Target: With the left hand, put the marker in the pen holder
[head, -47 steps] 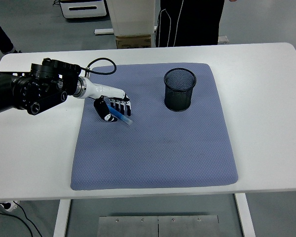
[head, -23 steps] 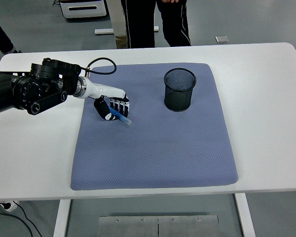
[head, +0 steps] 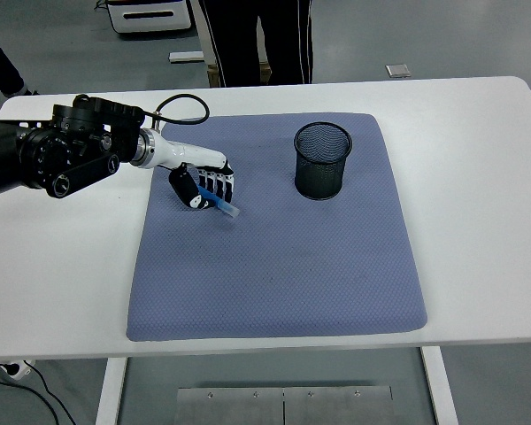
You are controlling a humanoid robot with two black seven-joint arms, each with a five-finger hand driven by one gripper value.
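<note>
I see my left hand [head: 203, 188] curled around the blue marker [head: 224, 206], whose free end sticks out toward 4 o'clock over the blue-grey mat [head: 274, 266]; I cannot tell whether that tip touches the cloth. The black mesh pen holder [head: 322, 160] stands upright on the mat, well apart at 3 o'clock from the hand. The mat lies on the white table [head: 478, 204]. 1 person's legs [head: 257, 40] show at 12 o'clock.

Left robot hand [head: 203, 188] grips blue marker [head: 223, 206] — above mat [head: 274, 266].
</note>
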